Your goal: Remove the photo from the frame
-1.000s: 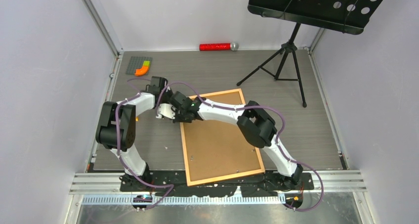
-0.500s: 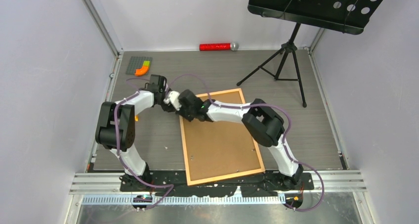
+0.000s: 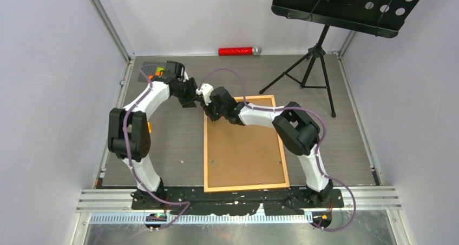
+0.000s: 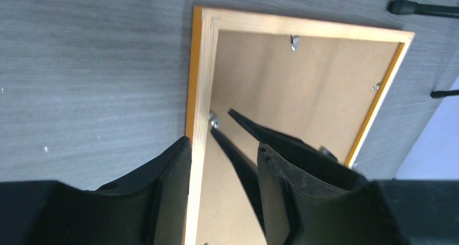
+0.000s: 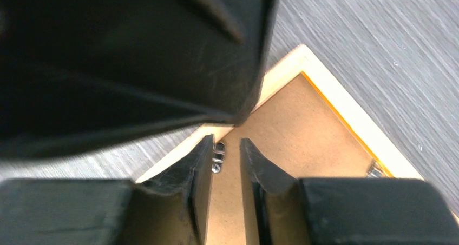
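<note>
The frame (image 3: 244, 189) lies face down on the table, its thin orange border around the brown backing board (image 3: 243, 147). The photo is hidden under the board. Both grippers meet at the frame's far left corner. My left gripper (image 3: 194, 98) is open; in the left wrist view (image 4: 222, 153) its fingers straddle the frame's pale wood side rail (image 4: 203, 83). My right gripper (image 3: 209, 106) is open by a narrow gap (image 5: 226, 145), low over the board next to a small metal clip (image 5: 217, 158) at the rail. That clip also shows in the left wrist view (image 4: 214, 119).
A black music stand (image 3: 319, 66) stands on its tripod at the far right, close to the frame's far right corner. A red cylinder (image 3: 235, 51) lies at the back wall. A grey baseplate with coloured bricks (image 3: 157, 70) is at the far left, partly behind my left arm.
The frame has swung from tilted to square with the table edge. Both grippers have moved away from the bases, staying at its far left corner.
</note>
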### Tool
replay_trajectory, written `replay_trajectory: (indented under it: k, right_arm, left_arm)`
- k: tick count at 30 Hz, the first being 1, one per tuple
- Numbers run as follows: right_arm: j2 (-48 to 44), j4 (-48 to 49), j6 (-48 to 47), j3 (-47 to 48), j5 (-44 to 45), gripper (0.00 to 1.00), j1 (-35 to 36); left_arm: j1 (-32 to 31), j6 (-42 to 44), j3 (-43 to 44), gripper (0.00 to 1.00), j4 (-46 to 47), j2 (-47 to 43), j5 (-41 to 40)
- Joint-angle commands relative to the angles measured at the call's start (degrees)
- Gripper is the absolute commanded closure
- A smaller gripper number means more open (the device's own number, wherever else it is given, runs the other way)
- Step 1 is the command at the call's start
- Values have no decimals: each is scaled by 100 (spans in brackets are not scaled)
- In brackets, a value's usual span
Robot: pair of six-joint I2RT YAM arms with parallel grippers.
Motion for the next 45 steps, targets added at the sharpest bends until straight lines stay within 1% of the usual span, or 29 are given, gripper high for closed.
replay_trajectory:
  k: [1,3,6,9,12,16,20,23,25,27,31,37,42,45]
  right_arm:
    - [-133,98,-171,22,-97,65,198]
    - [-101,46,-204,24,68,61,191]
    - [40,-52,-253,58,208,60,192]
    - [204,-252,-286,173,155,60,191]
    - [206,-247,-327,63,199,60,190]
    - [-20,-175,-447,-136,158,61,191]
    - [-403,22,-497,-279,125,60,180]
    - [-748,307,-369,-428,23,59,134]
    - [-867,493,-253,-574,-142,57,64]
    - [-887,557,-224,-649,-263,55,12]
    - [-575,252,-406,-417,-343,54,-11]
    - [-225,80,-555,-297,102,54,-13]
    - [34,-44,-475,-110,-18,54,-8]
    - [168,-152,-419,44,146,55,29]
  left_arm:
    - [-83,254,677,51,-117,618,172]
    - [-93,295,891,50,-131,861,237]
    - [-145,342,1129,52,-126,1167,272]
    - [-213,373,1367,60,-286,1491,221]
    - [-216,318,1366,66,-299,1772,215]
    - [-216,282,1247,73,-325,1997,248]
    - [-233,261,945,84,-308,2014,274]
    - [-247,214,639,85,-193,1859,205]
    - [-251,206,611,89,-287,1823,117]
    - [-255,200,586,90,-308,1821,147]
    - [-251,169,596,92,-305,1833,166]
    - [-251,94,643,96,-391,1840,50]
    - [-251,27,661,96,-383,1841,11]
    - [-251,21,709,97,-412,1848,35]
